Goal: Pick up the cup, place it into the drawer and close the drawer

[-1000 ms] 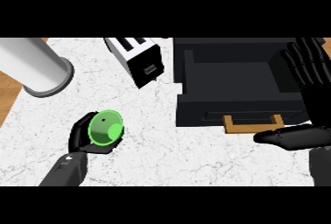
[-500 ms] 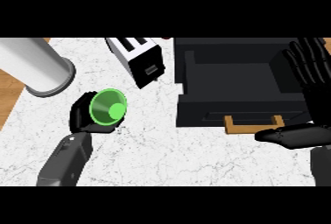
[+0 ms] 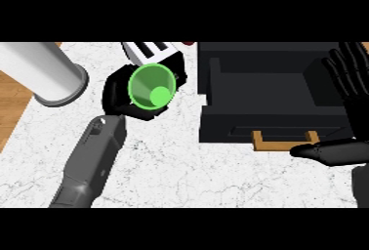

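Table (image 3: 180, 171): white marbled top, bare at 6 o'clock.
Left forearm (image 3: 90, 161): grey, comes in from 7 o'clock and angles up towards 11 o'clock.
Right hand (image 3: 355, 97): at 3 o'clock by the view's edge, resting. Its fingers are straight and point up, its thumb is low, and it holds nothing.
Drawer handle (image 3: 284, 142): wooden, on the drawer's near face, just beside the right thumb.
Left hand (image 3: 115, 93): at 11 o'clock, black fingers curled round the cup.
Cup (image 3: 151, 90): green, in the left hand's grasp, mouth towards the view, its green floor showing and nothing seen in it. It lies just left of the drawer, not yet over it.
Drawer (image 3: 267, 124): black, pulled open, at 1 to 2 o'clock. No object shows in its dark well.
Step in hand: likely carrying the cup to the drawer. Take it towards 3 o'clock, clear the drawer's left wall, lower it well inside before letting go, and keep it level.
White cylinder (image 3: 43, 73): at 10 o'clock, apart from the cup.
Black-and-white box (image 3: 155, 51): at 12 o'clock, partly hidden behind the cup.
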